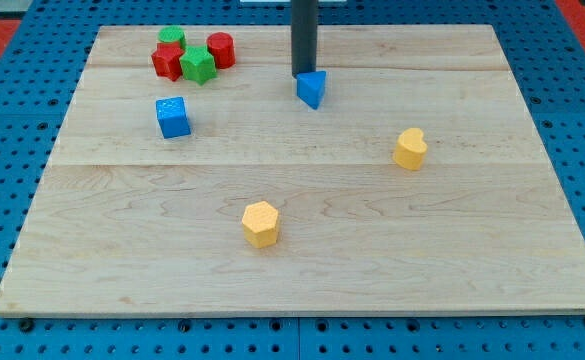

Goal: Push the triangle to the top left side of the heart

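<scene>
Tip (303, 75), a bare rod holding nothing, rests against the upper-left edge of the blue triangle (312, 89), near the board's top centre, presumably to drive it down-right toward the yellow heart (409, 148), well apart.

- The rod (303, 35) runs out of the view's top edge, so its upper part is cut off.
- My tip (303, 76) touches the blue triangle (312, 88); the triangle's far edge is in view in front of it.
- Far left of the triangle, the green block (172, 38) sits partly in front of the red block (167, 60).
</scene>
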Robot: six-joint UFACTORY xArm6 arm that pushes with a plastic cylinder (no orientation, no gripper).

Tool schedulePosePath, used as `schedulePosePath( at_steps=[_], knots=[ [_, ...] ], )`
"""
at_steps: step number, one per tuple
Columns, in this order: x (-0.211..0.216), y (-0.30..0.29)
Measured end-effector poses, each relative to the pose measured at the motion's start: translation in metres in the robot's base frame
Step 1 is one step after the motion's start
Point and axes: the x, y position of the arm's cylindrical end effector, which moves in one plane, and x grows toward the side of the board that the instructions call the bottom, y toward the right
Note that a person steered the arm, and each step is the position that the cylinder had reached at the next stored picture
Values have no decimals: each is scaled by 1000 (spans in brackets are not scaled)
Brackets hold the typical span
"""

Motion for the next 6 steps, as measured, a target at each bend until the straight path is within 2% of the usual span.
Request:
schedulePosePath(
  at_steps=[1, 2, 3, 4, 5, 6],
  knots=[
    [-25, -44],
    [1, -54],
    [6, -9],
    [28, 26],
    [26, 24],
    [15, -32]
  ],
)
